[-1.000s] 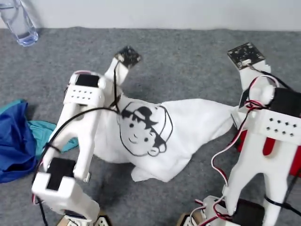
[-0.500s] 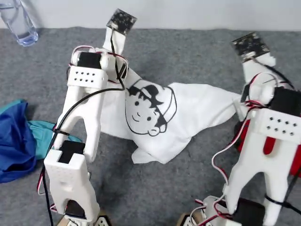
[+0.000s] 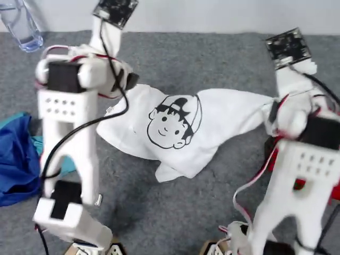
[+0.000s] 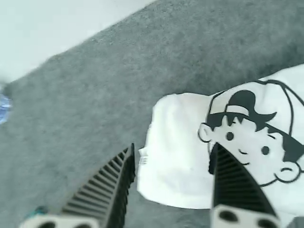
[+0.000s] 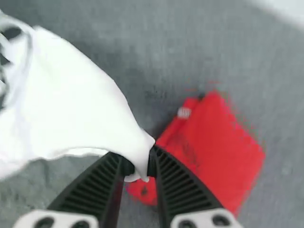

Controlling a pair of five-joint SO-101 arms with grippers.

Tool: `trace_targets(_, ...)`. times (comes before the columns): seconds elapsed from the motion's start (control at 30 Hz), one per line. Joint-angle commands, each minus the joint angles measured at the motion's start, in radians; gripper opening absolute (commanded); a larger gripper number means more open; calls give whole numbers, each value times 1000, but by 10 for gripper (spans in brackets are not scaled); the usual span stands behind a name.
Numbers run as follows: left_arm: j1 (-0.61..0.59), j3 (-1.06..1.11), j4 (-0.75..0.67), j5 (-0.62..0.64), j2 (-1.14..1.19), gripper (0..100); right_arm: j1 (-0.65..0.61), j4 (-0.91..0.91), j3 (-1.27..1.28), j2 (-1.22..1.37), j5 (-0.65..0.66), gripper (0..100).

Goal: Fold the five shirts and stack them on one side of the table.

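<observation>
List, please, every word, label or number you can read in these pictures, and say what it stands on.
No text can be read.
The white shirt bears a cartoon face print, no words; its small tag is too blurred to read.
The red shirt has a white label, too blurred to read.

A white shirt (image 3: pixel 180 133) with a drawn boy's face lies crumpled in the middle, its right end pulled out to a point. A blue shirt (image 3: pixel 16 159) sits bunched at the far left. A red shirt (image 5: pixel 209 142) lies on the right, just beside that point.
</observation>
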Motion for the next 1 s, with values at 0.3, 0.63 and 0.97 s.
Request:
trace_targets(0.3, -178, 208, 26, -66, -295, 242, -463, -147, -333, -157, -164, 8)
trace_targets(0.63, -203, 328, 21, -74, -440, 242, -615, -298, -342, -107, -204, 8)
trace_targets(0.97, -209, 489, -58, -75, -466, 242, -611, -268, -253, -41, -196, 8)
